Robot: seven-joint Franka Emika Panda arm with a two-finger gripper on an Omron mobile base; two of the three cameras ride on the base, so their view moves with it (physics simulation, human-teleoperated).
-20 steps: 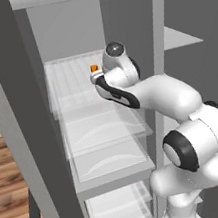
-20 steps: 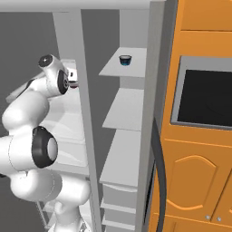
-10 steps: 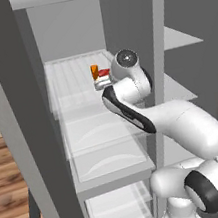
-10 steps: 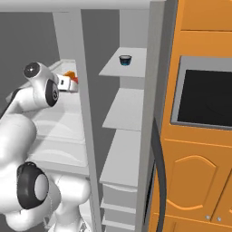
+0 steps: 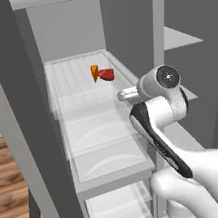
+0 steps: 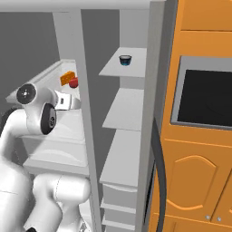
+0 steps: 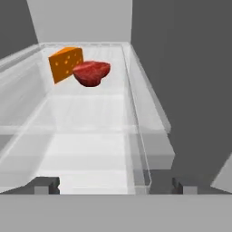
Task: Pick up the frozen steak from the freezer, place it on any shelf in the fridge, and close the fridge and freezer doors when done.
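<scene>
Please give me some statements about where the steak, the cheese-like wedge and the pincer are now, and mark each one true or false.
1. The frozen steak lies on a clear shelf of the fridge. True.
2. The pincer is shut on the steak. False: its fingertips stand wide apart with nothing between them, and the steak lies farther back on the shelf.
3. The orange wedge sits right beside the steak. True.
4. A small dark bowl stands on the same shelf as the steak. False: it stands on an opaque grey shelf in the freezer.
5. The steak lies in a drawer at the bottom. False: it lies on an upper shelf.
</scene>
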